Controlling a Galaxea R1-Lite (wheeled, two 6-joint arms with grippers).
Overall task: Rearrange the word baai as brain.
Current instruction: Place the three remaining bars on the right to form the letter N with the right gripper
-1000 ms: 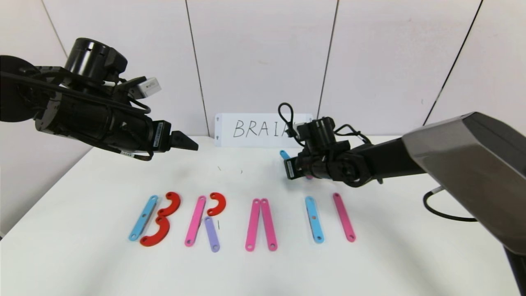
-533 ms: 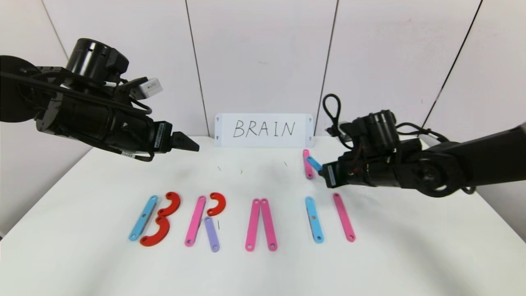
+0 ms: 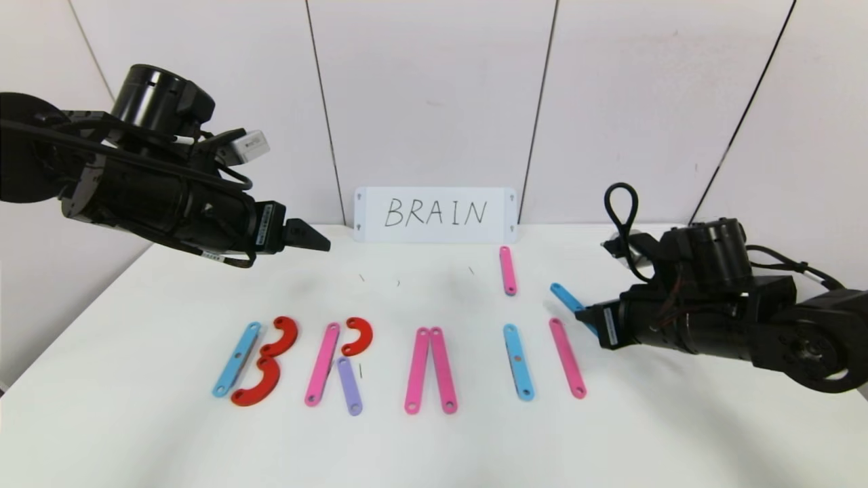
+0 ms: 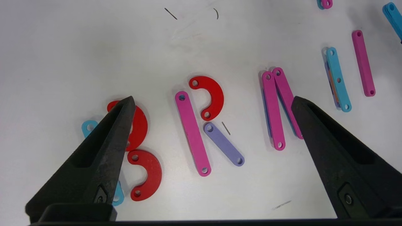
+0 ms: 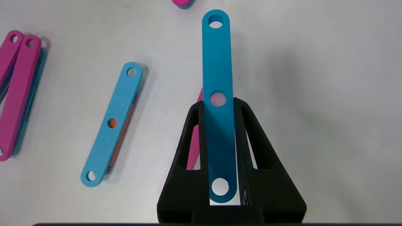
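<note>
White surface (image 3: 135,434) carries the word (image 3: 400,362) across its middle, a thin, stiff, light blue strip (image 5: 218,103) is clamped lengthwise in the right tool (image 3: 584,317), left tool (image 4: 209,125) spread apart above.

White table (image 3: 156,434), smooth top, fills the lower part of the head view; faint soft shadows on it. A few thin dark pen marks (image 3: 361,277) on the surface toward the back. Behind it, pale wall (image 3: 427,88) of flat panels, split by thin dark seams (image 3: 324,112) that lean outward toward the top. White card (image 3: 435,215) handwritten "BRAIN" stands against the wall at the table's far edge. Light even, diffuse, no hard glare.
</note>
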